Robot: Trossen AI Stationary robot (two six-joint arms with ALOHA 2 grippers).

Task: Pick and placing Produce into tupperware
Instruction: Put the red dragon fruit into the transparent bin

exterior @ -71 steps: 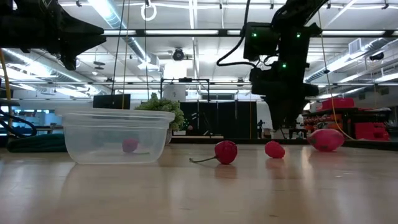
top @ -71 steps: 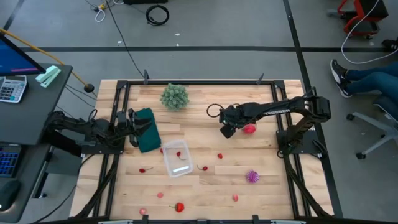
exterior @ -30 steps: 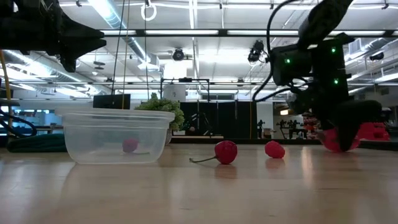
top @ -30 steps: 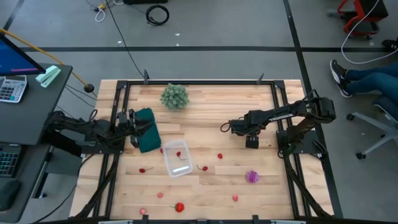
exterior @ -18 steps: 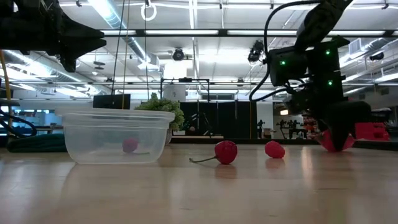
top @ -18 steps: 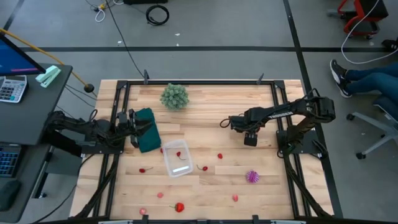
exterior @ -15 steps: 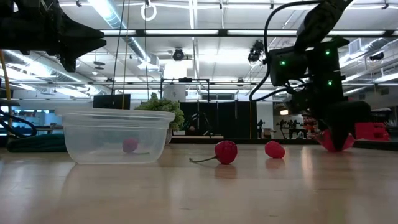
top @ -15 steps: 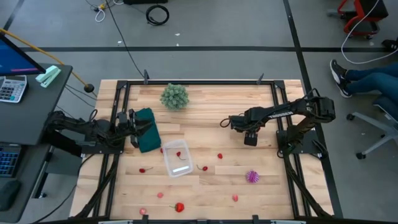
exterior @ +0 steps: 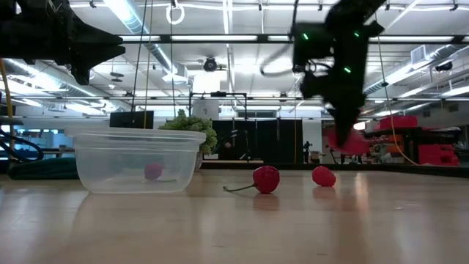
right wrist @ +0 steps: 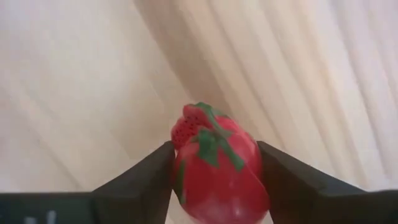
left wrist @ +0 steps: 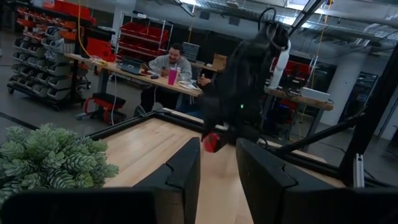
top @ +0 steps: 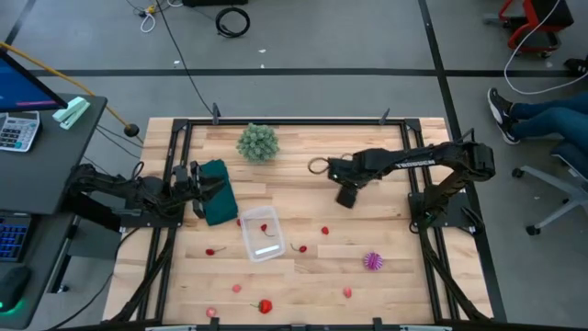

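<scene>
My right gripper (top: 346, 195) is above the table's middle right, shut on a red toy fruit with green leaves (right wrist: 214, 165), which also shows in the low view as the red fruit (exterior: 348, 141) above the table. The clear tupperware (top: 261, 233) stands left of the middle with a red piece (top: 265, 228) in it. Small red pieces (top: 324, 230) and a cherry with a stem (exterior: 266, 178) lie on the wood. A spiky purple piece (top: 372, 261) lies near the right. My left gripper (left wrist: 217, 180) is mostly shut at the left edge, over a dark green flat piece (top: 219, 191). My right gripper pinches the red fruit between its two fingers (right wrist: 143, 180), one on each side of its rounded body (right wrist: 186, 174). The fingers come from above, pointing down. The fruit is lifted clear of the table, with its leafy end (right wrist: 208, 124) past the fingertips.
A bushy pale-green plant (top: 258, 142) stands near the far edge. More red pieces (top: 265, 305) lie along the near edge. A black frame (top: 303, 121) runs round the table. People sit at a desk (left wrist: 171, 62) beyond the table.
My right gripper has risen from the table at the right, with the red fruit between its fingers, and has moved toward the table's left and slightly toward the far edge. The fruit, which was down at the table, now hangs clear above it.
</scene>
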